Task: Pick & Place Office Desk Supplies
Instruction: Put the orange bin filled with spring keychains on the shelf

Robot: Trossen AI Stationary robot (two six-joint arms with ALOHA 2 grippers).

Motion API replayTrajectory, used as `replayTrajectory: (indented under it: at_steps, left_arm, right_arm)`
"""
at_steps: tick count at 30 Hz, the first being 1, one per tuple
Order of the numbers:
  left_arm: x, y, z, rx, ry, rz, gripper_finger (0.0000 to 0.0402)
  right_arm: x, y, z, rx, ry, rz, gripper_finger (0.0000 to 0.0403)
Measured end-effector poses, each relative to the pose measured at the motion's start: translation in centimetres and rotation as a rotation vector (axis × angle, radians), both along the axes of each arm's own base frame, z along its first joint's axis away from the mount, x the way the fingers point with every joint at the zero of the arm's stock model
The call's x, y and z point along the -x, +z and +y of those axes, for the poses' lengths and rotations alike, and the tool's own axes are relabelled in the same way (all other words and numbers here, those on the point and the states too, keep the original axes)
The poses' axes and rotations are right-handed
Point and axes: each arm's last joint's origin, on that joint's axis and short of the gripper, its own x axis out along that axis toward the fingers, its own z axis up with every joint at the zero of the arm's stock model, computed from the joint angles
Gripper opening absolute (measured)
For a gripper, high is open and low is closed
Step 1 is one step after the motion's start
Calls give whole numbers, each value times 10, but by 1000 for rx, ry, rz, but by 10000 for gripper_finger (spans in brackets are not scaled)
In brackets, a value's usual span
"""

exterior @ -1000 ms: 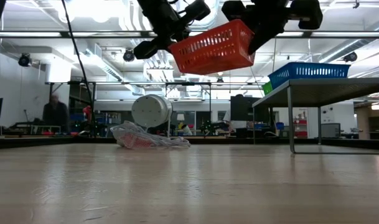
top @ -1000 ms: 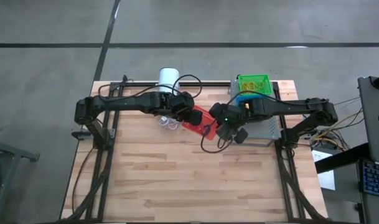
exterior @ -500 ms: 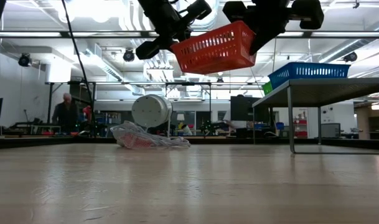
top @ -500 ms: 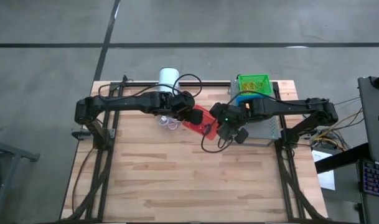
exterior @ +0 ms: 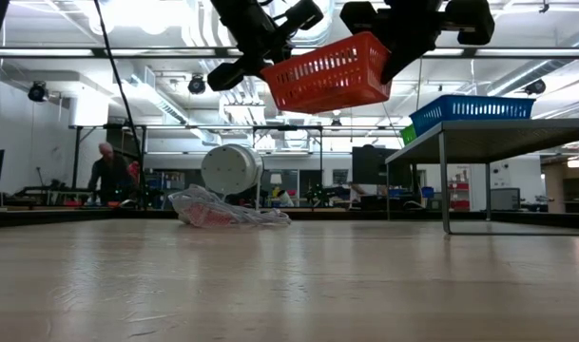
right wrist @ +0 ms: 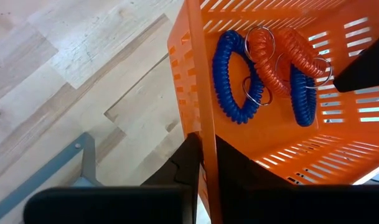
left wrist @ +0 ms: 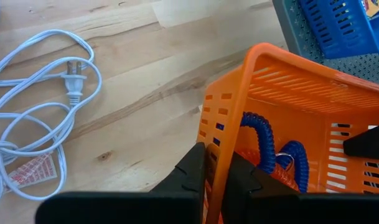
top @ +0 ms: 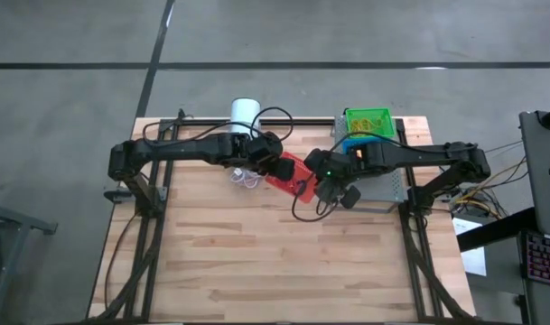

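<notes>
A red-orange basket (top: 293, 177) hangs high above the table between my two grippers; in the low view the basket (exterior: 325, 74) is tilted, its right end higher. Blue coiled bands (right wrist: 229, 81) and red-orange coiled bands (right wrist: 282, 50) lie on its floor. My left gripper (top: 279, 170) is shut on the end toward the table's left, my right gripper (top: 318, 187) on the opposite end. A blue basket (top: 354, 143) and a green basket (top: 368, 120) sit on the grey tray (top: 383, 185) at the far right. My left gripper (left wrist: 217, 155) pinches the basket's end wall (left wrist: 221, 134) just below its rim, one finger (left wrist: 242, 177) inside and one finger (left wrist: 192, 171) outside. The basket is lifted clear of the table. My right gripper (right wrist: 205, 146) pinches the opposite end wall (right wrist: 201, 118) at its rim, one finger (right wrist: 229, 165) inside the basket and one finger (right wrist: 188, 158) outside. This end rides higher than the other.
A white cylinder (top: 245, 112) lies at the far edge with its white cord (left wrist: 27, 118) coiled on the wood below the left arm, next to a clear bag (exterior: 222, 209). The raised tray stands on thin legs (exterior: 444, 180). Bare wood lies toward the near edge. A person (exterior: 108, 171) stands beyond the table.
</notes>
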Motion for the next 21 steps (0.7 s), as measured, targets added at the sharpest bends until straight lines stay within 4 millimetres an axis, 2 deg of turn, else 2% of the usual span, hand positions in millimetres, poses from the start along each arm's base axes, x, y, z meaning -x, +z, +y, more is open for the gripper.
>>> replayTrajectory:
  at_steps: [21]
  left_arm:
    - [-1,1,0,-1,3,-9,29]
  right_arm:
    - [0,0,0,0,-3,0,22]
